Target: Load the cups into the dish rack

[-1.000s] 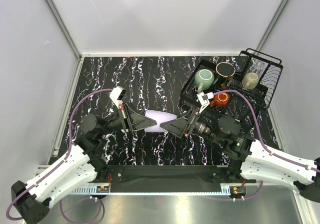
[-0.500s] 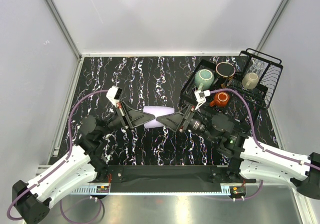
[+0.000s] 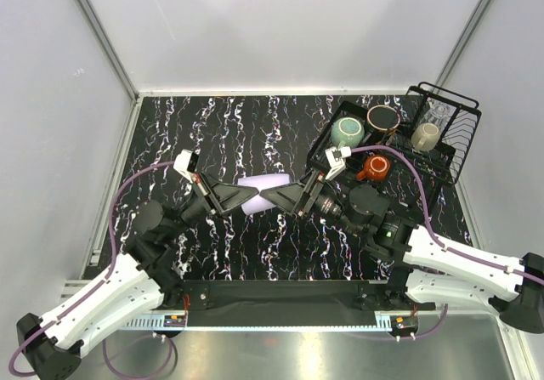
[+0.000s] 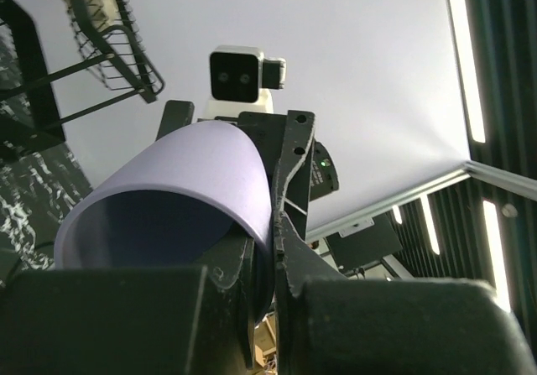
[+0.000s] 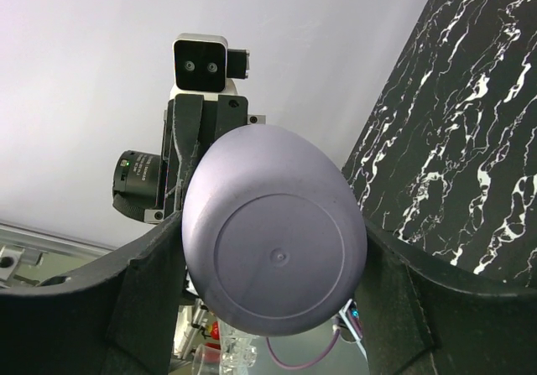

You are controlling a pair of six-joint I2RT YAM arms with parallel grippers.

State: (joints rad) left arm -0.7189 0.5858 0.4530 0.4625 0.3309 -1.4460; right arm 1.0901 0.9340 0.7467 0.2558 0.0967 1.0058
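The tumbler [image 3: 259,183] is being held sideways in mid-air over the surface [image 3: 204,125], betw. both arms, well apart from the rack [image 3: 455,155]. Its rim wall is being pinched by the L pincer [image 3: 245,196]. The base end is being flanked by the R pincer [image 3: 272,195]; clamped or not can't be told. Likely a handover: R grip should be firmed before L is let go.
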